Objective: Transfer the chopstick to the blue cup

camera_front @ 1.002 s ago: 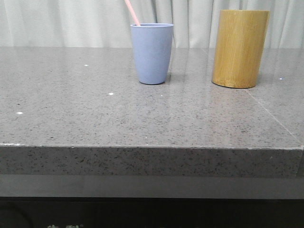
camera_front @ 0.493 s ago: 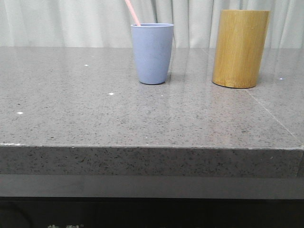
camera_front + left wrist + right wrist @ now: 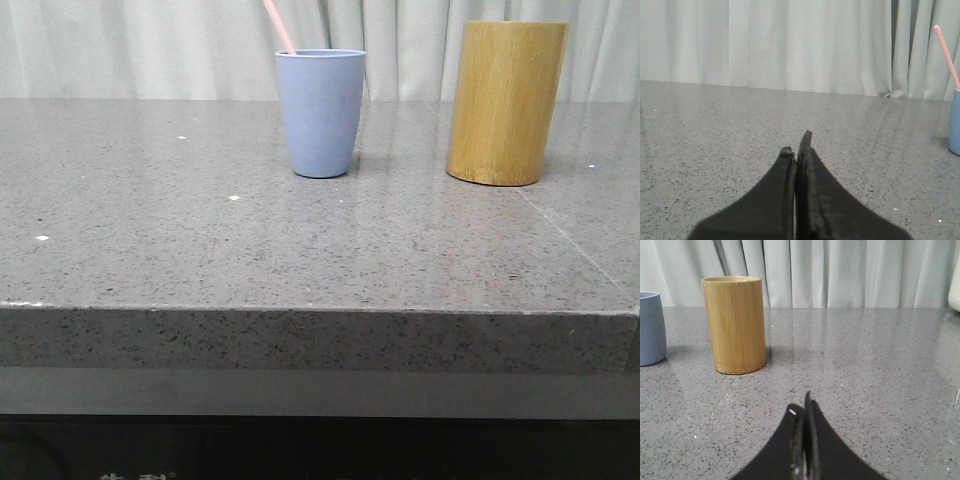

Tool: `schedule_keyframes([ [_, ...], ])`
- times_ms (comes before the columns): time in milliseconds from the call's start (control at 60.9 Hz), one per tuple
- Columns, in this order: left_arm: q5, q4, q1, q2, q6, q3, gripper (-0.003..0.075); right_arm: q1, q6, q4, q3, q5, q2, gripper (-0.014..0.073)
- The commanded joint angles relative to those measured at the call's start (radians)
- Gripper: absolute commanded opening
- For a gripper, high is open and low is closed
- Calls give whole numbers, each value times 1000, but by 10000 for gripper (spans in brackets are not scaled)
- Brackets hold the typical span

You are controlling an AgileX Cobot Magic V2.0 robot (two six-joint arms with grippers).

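Observation:
The blue cup [image 3: 320,112] stands upright at the back middle of the grey counter. A pale pink chopstick [image 3: 279,26] leans out of its rim to the left. The cup's edge [image 3: 955,122] and the chopstick [image 3: 946,55] also show in the left wrist view, and the cup's side [image 3: 651,329] shows in the right wrist view. My left gripper [image 3: 796,145] is shut and empty, low over the counter, well left of the cup. My right gripper [image 3: 802,407] is shut and empty, in front of the bamboo cylinder. Neither arm shows in the front view.
A tall yellow-brown bamboo cylinder [image 3: 505,102] stands right of the blue cup; it also shows in the right wrist view [image 3: 735,324]. A pale curtain [image 3: 150,45] hangs behind the counter. The counter's front edge [image 3: 320,310] runs across the front view.

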Motion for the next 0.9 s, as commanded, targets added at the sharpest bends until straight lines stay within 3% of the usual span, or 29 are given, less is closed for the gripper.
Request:
schedule_keyframes([
  [0,-81,-8,3,-25,-3,9,-19,-6,-2,7,-5,-90,-21,-68],
  [887,-81,-8,3,-25,-3,9,-19,-6,-13,53,-5,-90,-21,-68],
])
